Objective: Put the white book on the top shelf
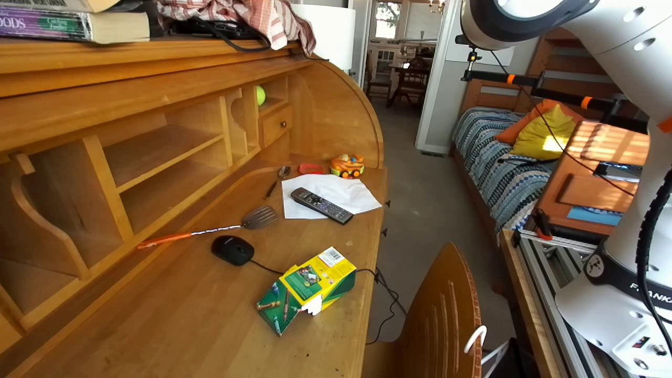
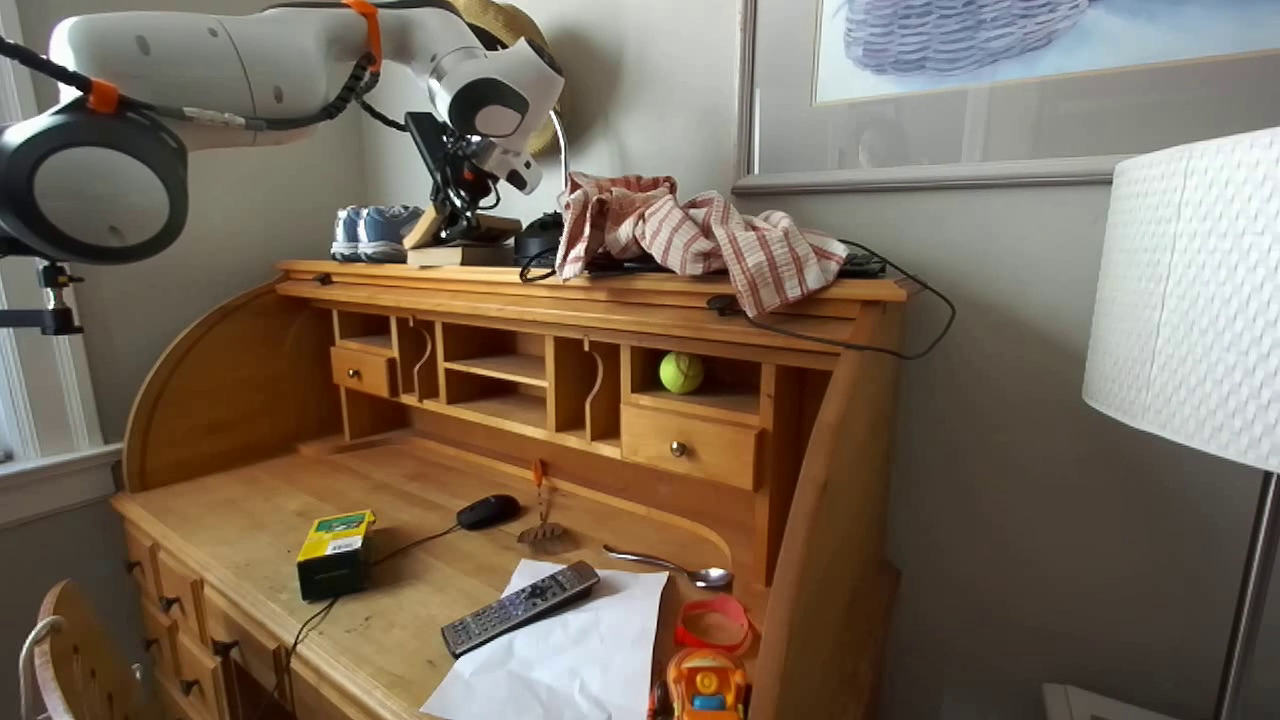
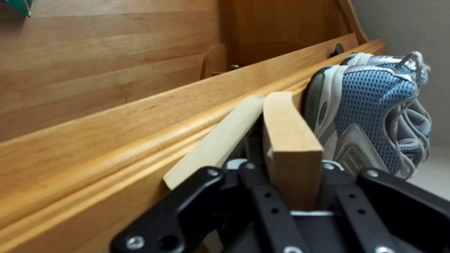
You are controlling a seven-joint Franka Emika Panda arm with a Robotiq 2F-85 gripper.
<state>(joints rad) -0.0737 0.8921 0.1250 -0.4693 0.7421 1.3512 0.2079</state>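
Note:
A book with a pale cover and tan page edges, taken as the white book, stands between my fingers in the wrist view (image 3: 291,137). Its front cover is hidden there. My gripper (image 3: 286,175) is shut on it, with a finger against each side. In an exterior view the gripper (image 2: 458,232) is at the left part of the top shelf (image 2: 450,277), and the white book (image 2: 422,230) is tilted. In an exterior view the white book (image 1: 79,4) shows a barcode and rests against a purple book (image 1: 79,26). The gripper is out of that view.
Blue-grey shoes (image 3: 372,98) stand close beside the held book. A pale-edged book (image 3: 214,140) lies on its other side at the shelf edge. A striped cloth (image 2: 690,235) and cables lie farther along. The desk below holds a green-and-yellow box (image 1: 310,286).

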